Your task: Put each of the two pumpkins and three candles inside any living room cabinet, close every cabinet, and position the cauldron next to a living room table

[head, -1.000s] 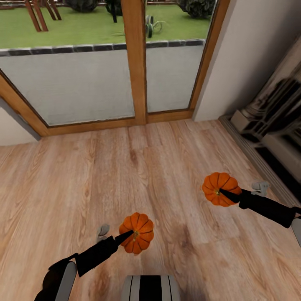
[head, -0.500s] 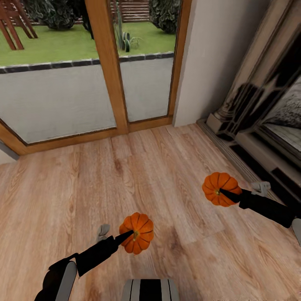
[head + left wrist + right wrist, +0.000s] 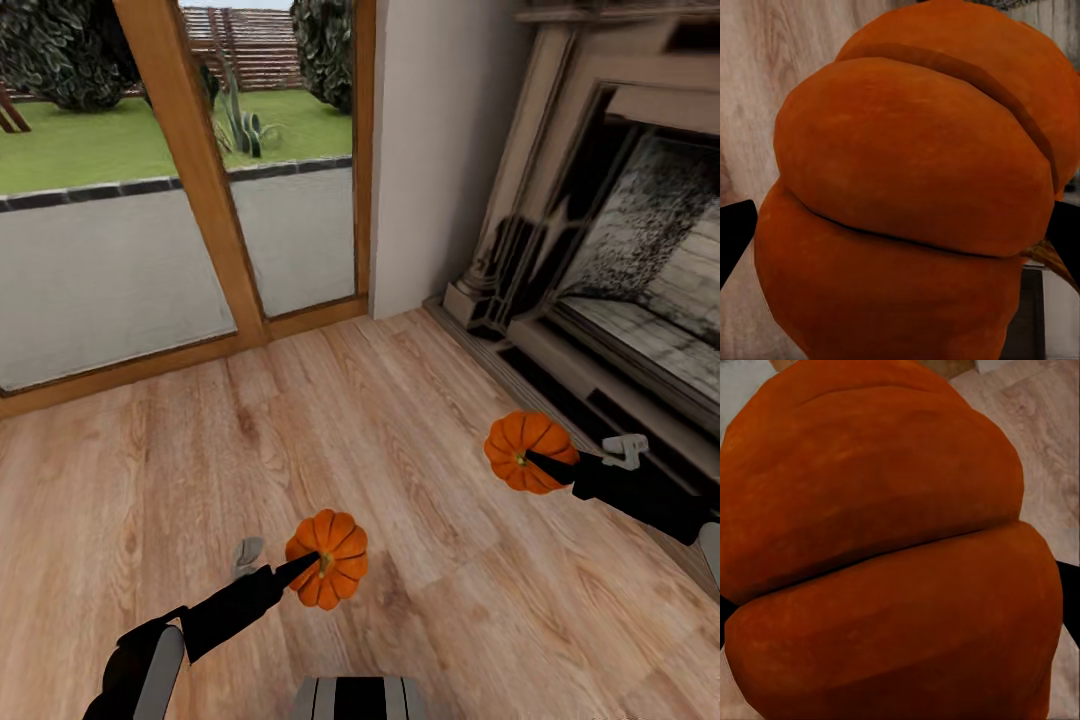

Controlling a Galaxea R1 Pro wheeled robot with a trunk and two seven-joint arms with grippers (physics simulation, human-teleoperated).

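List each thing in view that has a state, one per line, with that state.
left gripper: shut on the left pumpkin, held above the floor
left pumpkin: gripped, off the floor
right gripper: shut on the right pumpkin, held above the floor
right pumpkin: gripped, off the floor
fireplace: open-fronted, no fire lit
glass door: shut, as far as can be seen

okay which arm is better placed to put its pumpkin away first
Neither has a clear edge yet: no cabinet shows. The left gripper and right gripper each hold a pumpkin over the wood floor. The right arm is merely nearer the fireplace, which is no cabinet.
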